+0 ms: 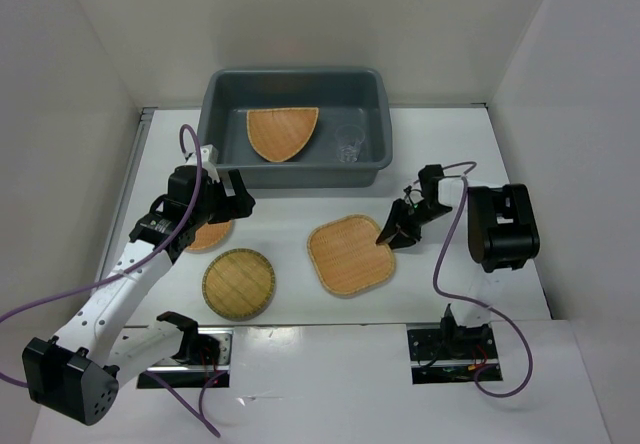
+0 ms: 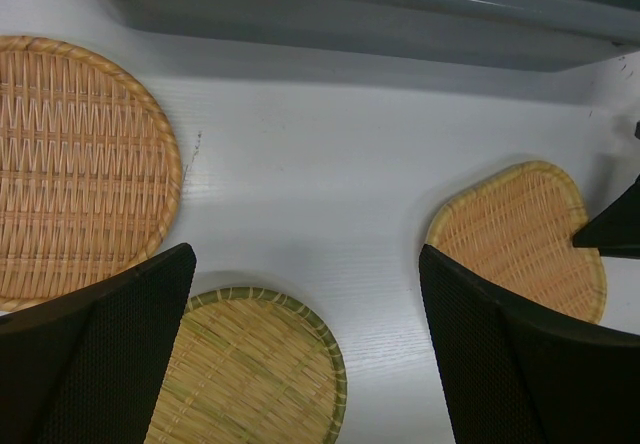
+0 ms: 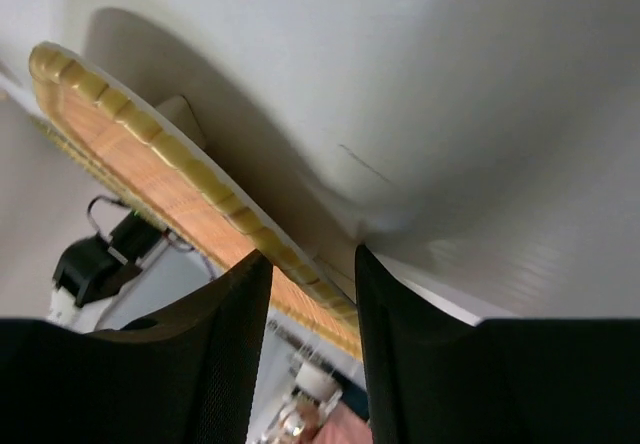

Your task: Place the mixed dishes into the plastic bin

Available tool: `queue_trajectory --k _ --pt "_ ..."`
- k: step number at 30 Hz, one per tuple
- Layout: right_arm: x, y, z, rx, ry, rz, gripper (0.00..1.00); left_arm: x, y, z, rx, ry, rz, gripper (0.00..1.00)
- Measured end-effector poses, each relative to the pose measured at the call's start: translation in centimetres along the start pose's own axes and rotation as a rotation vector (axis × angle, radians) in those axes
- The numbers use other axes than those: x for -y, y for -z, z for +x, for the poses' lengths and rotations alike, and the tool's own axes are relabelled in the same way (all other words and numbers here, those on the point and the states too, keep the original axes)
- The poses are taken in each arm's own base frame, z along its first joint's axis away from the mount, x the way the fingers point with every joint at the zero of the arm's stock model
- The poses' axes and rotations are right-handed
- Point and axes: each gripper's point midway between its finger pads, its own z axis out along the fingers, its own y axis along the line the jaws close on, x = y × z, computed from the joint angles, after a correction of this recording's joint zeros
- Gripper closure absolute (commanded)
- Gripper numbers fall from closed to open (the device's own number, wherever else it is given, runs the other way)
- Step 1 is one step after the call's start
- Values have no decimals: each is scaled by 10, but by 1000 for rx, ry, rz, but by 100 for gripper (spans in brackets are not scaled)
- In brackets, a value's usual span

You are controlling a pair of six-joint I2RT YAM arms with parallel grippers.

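Note:
The dark grey plastic bin [image 1: 212,104] stands at the back and holds the fan-shaped wicker tray [image 1: 282,132] and the clear glass cup [image 1: 349,144]. An orange round tray [image 1: 212,235] [image 2: 80,164], a greenish round tray [image 1: 239,283] [image 2: 250,364] and the rounded square tray [image 1: 345,254] [image 2: 520,234] lie on the table. My left gripper [image 1: 228,196] [image 2: 305,264] is wide open and empty, above the table between the trays. My right gripper [image 1: 388,234] [image 3: 312,264] is closing on the right rim of the rounded square tray [image 3: 130,144], whose edge is tilted up off the table.
The bin's front wall [image 2: 350,14] is just beyond my left gripper. White walls close in the table on the left, back and right. The arm bases and purple cables sit at the near edge.

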Motion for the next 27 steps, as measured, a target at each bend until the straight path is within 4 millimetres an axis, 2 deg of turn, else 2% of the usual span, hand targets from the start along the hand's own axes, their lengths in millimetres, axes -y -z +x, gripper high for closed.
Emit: queue_trajectory --k 3,4,7,8,9,16,27 --pt "-8 -9 11 -58 0 -26 61 0 0 0 0 0 0 1" --pt "-10 -12 15 -73 3 -32 71 0 0 0 0 0 0 1" --pt "-19 -18 26 -116 43 -61 88 0 0 0 0 0 0 1" --pt "-24 -20 30 -129 62 -81 98 0 0 0 0 0 0 1" --pt "-28 -22 32 -133 77 -87 100 0 0 0 0 0 -1 1" --pt "-27 -19 31 -88 61 -57 100 -1 0 -1 4 0 -7 1" --pt "-43 28 32 102 87 -9 100 -1 0 -1 4 0 -6 1"
